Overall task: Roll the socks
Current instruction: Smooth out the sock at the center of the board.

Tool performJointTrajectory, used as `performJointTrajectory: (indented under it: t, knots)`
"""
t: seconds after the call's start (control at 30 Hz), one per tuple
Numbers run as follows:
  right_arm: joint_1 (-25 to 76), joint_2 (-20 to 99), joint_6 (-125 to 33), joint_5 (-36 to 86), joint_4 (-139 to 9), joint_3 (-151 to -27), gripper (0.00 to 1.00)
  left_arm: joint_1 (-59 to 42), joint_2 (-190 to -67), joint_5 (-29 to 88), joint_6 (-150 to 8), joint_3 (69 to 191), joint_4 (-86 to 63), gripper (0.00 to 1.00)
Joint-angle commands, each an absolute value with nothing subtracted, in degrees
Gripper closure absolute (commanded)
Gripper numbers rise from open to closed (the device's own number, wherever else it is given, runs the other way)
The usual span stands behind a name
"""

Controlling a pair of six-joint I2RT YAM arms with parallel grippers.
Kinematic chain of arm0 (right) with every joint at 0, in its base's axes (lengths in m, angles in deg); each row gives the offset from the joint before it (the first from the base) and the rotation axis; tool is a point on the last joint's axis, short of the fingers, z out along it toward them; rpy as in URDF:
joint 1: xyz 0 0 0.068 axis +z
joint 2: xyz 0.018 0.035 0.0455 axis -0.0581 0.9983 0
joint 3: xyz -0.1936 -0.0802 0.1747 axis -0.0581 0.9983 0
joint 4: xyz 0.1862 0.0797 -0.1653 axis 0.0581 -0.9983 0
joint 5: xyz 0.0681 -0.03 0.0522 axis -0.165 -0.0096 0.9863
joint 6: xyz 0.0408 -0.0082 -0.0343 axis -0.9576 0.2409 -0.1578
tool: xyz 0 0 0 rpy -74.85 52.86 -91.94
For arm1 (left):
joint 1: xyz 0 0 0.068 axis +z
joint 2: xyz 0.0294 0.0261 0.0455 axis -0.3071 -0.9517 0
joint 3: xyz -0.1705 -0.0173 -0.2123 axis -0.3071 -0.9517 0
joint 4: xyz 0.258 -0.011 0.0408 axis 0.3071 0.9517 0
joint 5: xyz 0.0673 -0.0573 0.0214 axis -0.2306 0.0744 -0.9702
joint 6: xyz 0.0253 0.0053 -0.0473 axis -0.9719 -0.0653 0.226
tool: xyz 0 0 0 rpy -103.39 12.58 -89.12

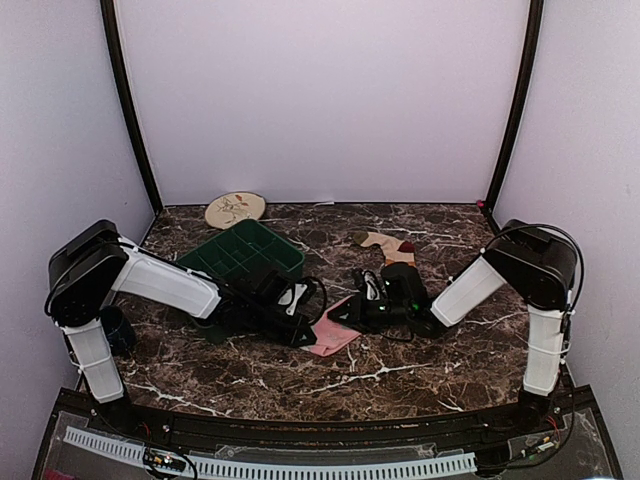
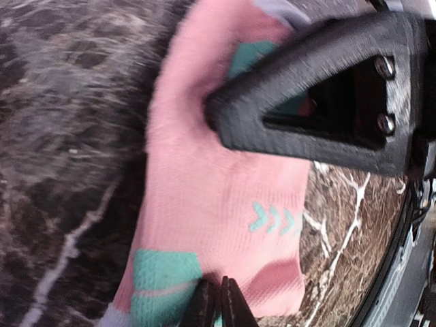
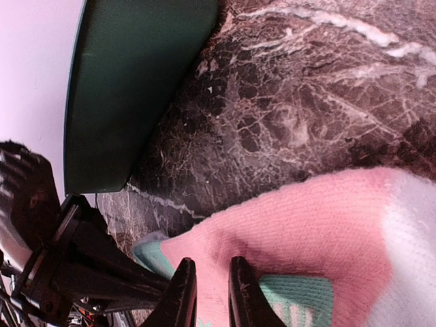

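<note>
Within both arms' jaws, the pink sock (image 1: 335, 338) is pinched.

Dark brown marble-patterned table (image 1: 400, 375), veined in white, fills the lower half of the overhead frame. Plain pale walls with a faint lilac cast enclose it: the back wall (image 1: 320, 100) across the top, the left wall (image 1: 50, 130) and the right wall (image 1: 590, 120) at either edge. Slim black posts, the left post (image 1: 131, 110) and the right post (image 1: 514, 100), lean outward at the rear corners. A white slotted strip (image 1: 300, 465) runs along the bottom edge. The light is soft and even, with weak shadows.
</note>
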State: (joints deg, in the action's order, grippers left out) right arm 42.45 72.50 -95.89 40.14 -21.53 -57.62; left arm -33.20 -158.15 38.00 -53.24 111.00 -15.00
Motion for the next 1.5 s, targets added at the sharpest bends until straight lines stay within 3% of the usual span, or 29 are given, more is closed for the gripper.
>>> performJointTrajectory:
  t: [0.0, 0.43, 1.07, 1.47]
  knots:
    - [41.9, 72.7, -94.6, 38.9, -25.8, -58.2, 0.84, -30.8, -158.0, 34.6, -49.7, 109.0, -14.4, 0.91]
    - [39.0, 70.1, -92.3, 33.8, -33.6, -59.0, 0.82, -29.6, -162.8, 39.3, -46.1, 110.0, -12.4, 1.0]
    - [34.6, 68.4, -87.2, 29.7, -43.4, -60.5, 0.81, -29.7, -160.9, 38.7, -45.3, 108.1, -9.4, 1.0]
    - [34.8, 77.7, -79.2, 33.8, -56.0, -74.1, 0.81, -32.6, -160.2, 40.8, -45.6, 108.2, -9.9, 1.0]
